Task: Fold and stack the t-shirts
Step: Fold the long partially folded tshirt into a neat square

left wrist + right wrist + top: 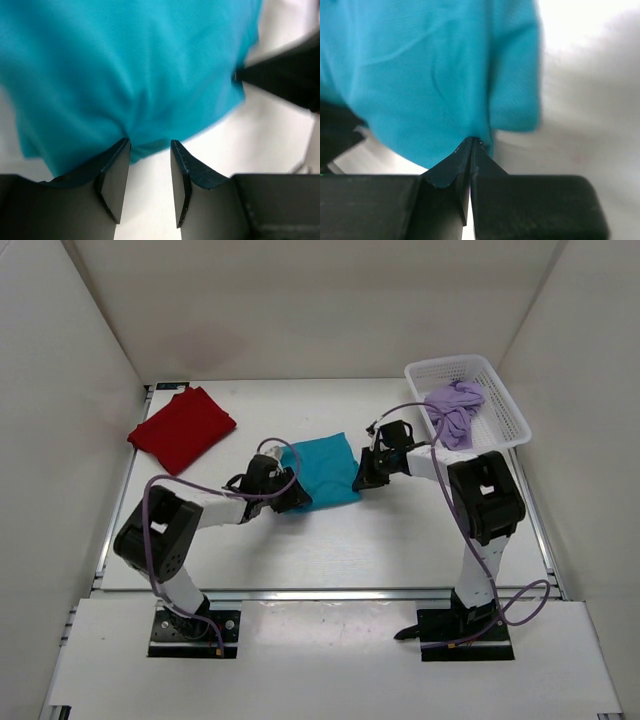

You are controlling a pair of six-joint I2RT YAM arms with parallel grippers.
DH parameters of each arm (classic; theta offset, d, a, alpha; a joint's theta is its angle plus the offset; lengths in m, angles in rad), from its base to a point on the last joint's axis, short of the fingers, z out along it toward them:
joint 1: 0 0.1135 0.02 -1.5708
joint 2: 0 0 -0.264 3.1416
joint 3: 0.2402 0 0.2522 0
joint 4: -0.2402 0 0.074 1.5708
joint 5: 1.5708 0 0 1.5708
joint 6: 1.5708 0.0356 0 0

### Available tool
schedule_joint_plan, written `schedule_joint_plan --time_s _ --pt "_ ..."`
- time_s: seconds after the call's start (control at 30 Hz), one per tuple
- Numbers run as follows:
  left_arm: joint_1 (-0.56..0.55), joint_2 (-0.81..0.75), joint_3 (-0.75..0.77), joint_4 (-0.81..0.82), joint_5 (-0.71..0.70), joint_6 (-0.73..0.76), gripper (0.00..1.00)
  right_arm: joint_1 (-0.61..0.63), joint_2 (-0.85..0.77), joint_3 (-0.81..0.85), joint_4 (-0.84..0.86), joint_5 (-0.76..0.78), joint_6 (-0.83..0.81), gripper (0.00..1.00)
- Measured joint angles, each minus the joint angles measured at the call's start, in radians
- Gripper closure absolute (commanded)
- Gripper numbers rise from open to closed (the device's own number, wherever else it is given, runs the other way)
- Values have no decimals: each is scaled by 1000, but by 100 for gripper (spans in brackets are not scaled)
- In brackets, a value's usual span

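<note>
A teal-blue t-shirt (322, 470) lies folded in the middle of the table. My left gripper (292, 498) is at its near-left edge. In the left wrist view that gripper (150, 145) is open, and the shirt's hem (145, 90) reaches just to its tips. My right gripper (362, 480) is at the shirt's right edge. In the right wrist view it (472, 142) is shut, with its tips pinching the teal cloth (430, 75), whose creases run toward them. A dark red t-shirt (182, 428) lies folded at the far left. A lavender t-shirt (455, 410) is crumpled in the basket.
A white mesh basket (505, 405) stands at the far right corner with the lavender shirt lying inside it. White walls enclose the table on the left, back and right. The right arm's dark fingers (285, 75) show at the right of the left wrist view.
</note>
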Motion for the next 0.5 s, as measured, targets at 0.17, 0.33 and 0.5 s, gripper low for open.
schedule_joint_plan --time_s 0.17,0.33,0.5 --pt "7 -140 -55 -78 36 -19 46 9 -81 -36 -45 46 -18 100" --pt "82 -222 38 -108 32 -18 50 35 -156 -36 -39 48 -17 99" --pt "142 -81 179 -62 42 -21 59 89 -165 -63 36 18 2 100"
